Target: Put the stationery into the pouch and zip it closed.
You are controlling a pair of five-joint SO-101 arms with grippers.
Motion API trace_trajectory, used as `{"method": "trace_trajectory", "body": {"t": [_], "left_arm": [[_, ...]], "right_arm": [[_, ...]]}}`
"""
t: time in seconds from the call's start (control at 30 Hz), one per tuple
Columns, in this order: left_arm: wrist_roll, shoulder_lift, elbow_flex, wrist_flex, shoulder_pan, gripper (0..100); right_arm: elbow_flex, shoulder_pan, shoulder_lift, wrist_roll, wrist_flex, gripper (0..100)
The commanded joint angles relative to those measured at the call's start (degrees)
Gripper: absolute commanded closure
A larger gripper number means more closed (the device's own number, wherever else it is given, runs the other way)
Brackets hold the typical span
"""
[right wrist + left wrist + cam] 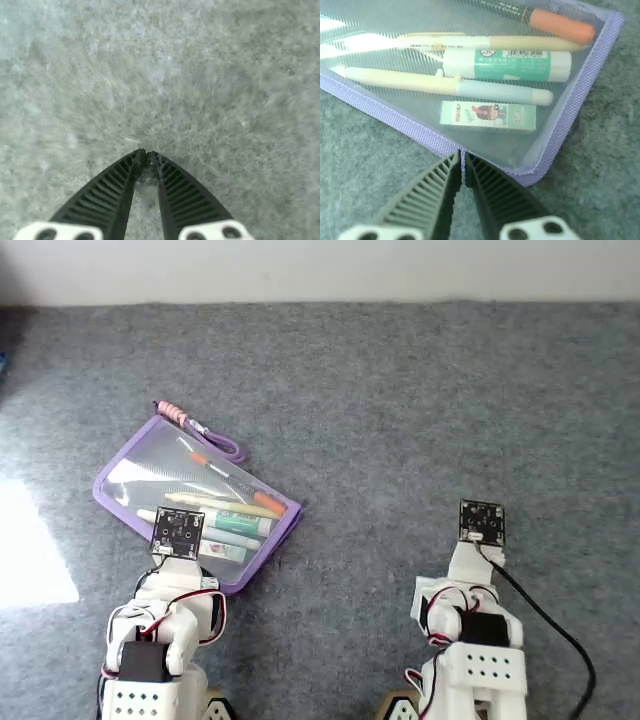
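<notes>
Pouch (150,455), clear with a purple hem, lies flat on the grey mat (420,410), and the stationery is inside it. From the left wrist view I can see through its mesh wall (580,95). An orange-capped pen (560,25) sits nearest the pouch's far long side. A yellow pen (510,43) comes next, then a glue stick (507,65) with a green label, then a cream-and-blue pen (470,87). An eraser (488,116) in a printed sleeve lies closest to the near hem. All five lie roughly along the pouch's length, side by side.

A pink cord (178,415) trails from the pouch's far corner. I cannot make out from here whether the zip is drawn shut.

The left claw (463,161) is closed, its two ribbed fingers (435,190) pressed together. The tips are right at the pouch's near hem, beside the eraser. Whether they pinch the hem or only touch it, I cannot tell. In the high view the left arm (165,640) stands just off that same near side, with its wrist over the hem.

The right claw (146,159) is closed too, holding nothing, its tips low over bare mat (200,75). The right arm (470,640) stands well apart from the pouch, out past its short end.
</notes>
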Motion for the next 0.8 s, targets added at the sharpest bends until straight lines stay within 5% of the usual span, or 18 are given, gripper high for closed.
{"method": "trace_trajectory", "body": {"t": [0.0,0.77], "left_arm": [[-0.2,0.1,-0.4,-1.5,0.1,99],[-0.2,0.1,-0.4,-1.3,0.4,99]], "right_arm": [[0.9,0.3,-0.8,-0.1,-2.1,99.0],[1.3,0.7,-0.8,-0.1,-1.9,99.0]]}}
